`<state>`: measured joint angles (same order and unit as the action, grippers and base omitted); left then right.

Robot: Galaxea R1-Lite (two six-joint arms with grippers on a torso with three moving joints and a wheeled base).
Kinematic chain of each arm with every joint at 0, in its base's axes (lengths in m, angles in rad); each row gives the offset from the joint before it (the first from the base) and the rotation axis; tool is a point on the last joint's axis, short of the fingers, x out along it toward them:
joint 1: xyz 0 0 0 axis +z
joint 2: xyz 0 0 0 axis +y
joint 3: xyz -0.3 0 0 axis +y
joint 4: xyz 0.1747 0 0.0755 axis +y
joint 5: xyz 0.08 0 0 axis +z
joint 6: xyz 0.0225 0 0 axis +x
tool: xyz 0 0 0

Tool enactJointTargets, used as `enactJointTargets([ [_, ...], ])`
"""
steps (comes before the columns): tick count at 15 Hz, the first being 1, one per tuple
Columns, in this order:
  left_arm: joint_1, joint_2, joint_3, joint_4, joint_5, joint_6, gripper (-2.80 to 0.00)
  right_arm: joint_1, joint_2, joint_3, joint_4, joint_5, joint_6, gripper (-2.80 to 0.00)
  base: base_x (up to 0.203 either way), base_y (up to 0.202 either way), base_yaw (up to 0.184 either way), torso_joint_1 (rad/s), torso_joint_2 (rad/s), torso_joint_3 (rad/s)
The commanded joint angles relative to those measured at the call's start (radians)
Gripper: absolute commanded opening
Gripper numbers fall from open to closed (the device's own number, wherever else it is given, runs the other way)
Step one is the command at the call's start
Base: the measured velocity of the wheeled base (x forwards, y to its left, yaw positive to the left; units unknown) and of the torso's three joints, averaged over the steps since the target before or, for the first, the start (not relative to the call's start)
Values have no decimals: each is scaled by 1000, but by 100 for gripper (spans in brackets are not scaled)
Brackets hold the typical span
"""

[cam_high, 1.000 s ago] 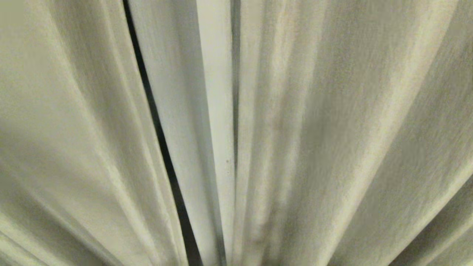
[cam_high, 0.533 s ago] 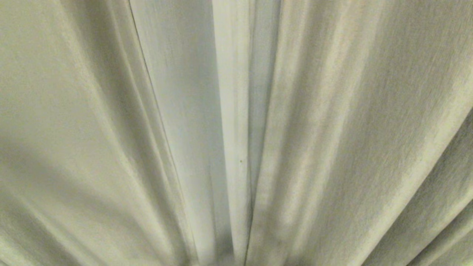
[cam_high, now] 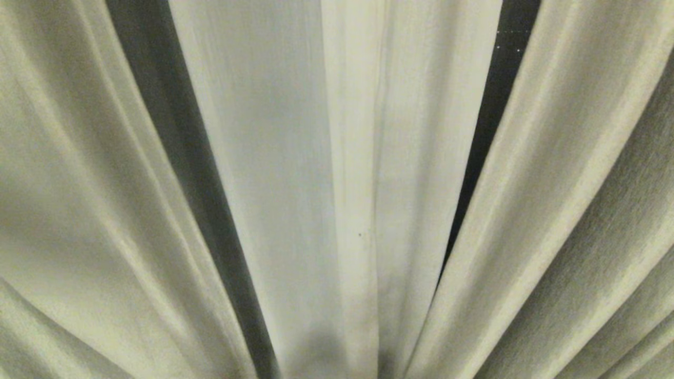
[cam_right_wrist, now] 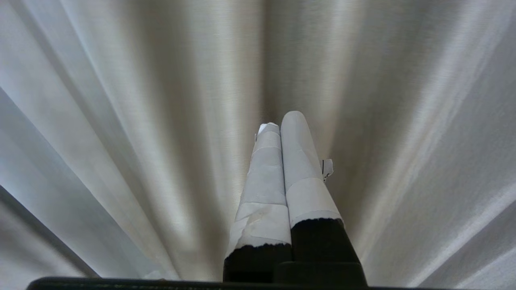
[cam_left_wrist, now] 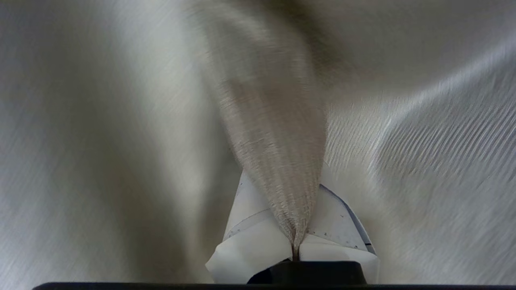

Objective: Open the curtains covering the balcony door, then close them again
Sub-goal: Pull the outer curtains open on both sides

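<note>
Curtains [cam_left_wrist: 278, 133]: fold pinched in shut left pincer [cam_left_wrist: 296, 241], frame bottom centre; right pincer [cam_right_wrist: 282, 125] shut, empty, before pleats.

- A narrow dark strip [cam_high: 487, 131] runs from the top edge down toward the bottom, right of centre; I cannot tell what lies in it.
- A few tiny white specks of light [cam_high: 508, 42] sit near the top of that strip.
- A wider dark band [cam_high: 174, 131] slants down left of centre, grey and shadowed, with no detail to make out.
</note>
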<state>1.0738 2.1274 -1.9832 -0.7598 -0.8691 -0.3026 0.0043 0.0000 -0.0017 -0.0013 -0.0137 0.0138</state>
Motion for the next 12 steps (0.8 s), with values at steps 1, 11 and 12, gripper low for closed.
enactJointTargets([
  [1, -42, -70, 6, 4, -2, -3, -280, 0, 0, 0, 0, 0, 0, -280, 0, 0, 0, 0, 0, 0],
  [11, -83, -200, 177, 17, -1, 1, 0, 0, 0, 0, 0, 0, 0, -280, 0, 0, 0, 0, 0, 0],
  [12, -83, -226, 210, 19, -1, -1, 0, 0, 0, 0, 0, 0, 0, -280, 0, 0, 0, 0, 0, 0],
])
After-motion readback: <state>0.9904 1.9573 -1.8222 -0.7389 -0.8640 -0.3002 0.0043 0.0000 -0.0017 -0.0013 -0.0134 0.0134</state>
